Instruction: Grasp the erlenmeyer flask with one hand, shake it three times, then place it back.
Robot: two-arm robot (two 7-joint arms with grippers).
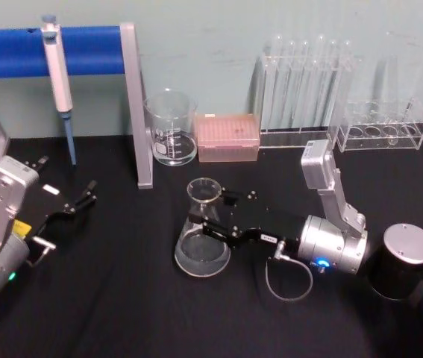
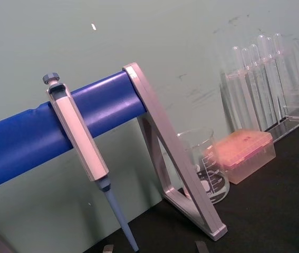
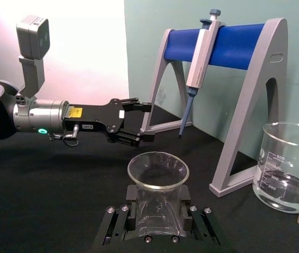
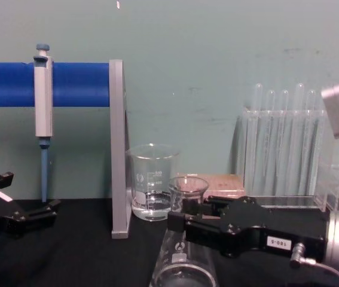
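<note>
Grasp looks done: right end effector (image 1: 207, 217) clamps erlenmeyer flask (image 1: 202, 253) neck, base on bench (image 1: 121, 298). Shakes likely done, release remains. Left end effector (image 1: 83, 198) parked, wide.

Glossy glass erlenmeyer flask (image 1: 196, 252), matt cloth (image 1: 121, 298)

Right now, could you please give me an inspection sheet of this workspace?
Surface: black table, flat.
Job's things: flask standing upright mid-table.
Clutter: beaker with a little clear liquid, pink box, test tubes, pipette hanging on blue stand.
Grippers: right gripper shut on the flask's neck; left gripper open, apart at the left.
Cables: cable looped behind the right gripper.
Surroundings: green wall.
</note>
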